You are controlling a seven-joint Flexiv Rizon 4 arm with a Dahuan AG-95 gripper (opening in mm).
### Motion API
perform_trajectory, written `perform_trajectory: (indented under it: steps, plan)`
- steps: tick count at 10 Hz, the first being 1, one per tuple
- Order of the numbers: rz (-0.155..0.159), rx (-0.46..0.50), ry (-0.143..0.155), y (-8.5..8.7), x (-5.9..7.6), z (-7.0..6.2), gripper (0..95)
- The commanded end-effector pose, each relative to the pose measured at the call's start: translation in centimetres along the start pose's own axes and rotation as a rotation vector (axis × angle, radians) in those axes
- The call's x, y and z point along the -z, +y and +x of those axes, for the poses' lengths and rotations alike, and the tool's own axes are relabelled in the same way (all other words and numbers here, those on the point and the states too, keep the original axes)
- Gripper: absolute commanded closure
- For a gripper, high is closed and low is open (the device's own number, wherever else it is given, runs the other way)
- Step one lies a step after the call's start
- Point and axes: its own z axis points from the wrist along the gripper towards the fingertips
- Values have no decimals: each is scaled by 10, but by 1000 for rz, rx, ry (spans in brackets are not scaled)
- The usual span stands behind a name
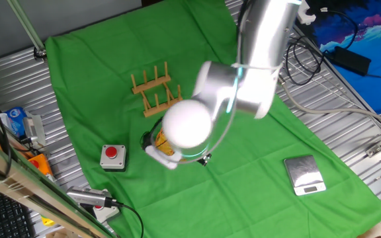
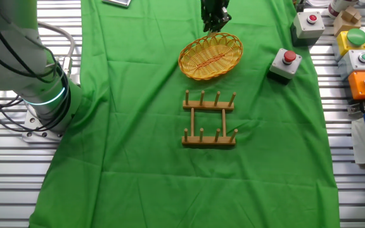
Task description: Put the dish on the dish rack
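Rack empty; pincer at dish rim

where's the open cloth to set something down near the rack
Bare green cloth lies on the rack's near side and to its left, toward the arm's base. The strip between the dish rack and the dish is narrow. It is crowded around the dish: gripper at its far rim, red button box just right.
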Motion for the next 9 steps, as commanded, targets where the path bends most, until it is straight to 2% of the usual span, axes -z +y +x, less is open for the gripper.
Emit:
perform_trajectory:
  steps: [1,3,4,7,9]
  plan:
    - [14,-35,14,0,0,-1,760]
    - [21,-48,35,0,0,-1,760]
    - [42,-36,50,0,0,-1,760]
    - [64,-13,63,0,0,-1,760]
    - [69,-2,67,-3,2,8,760]
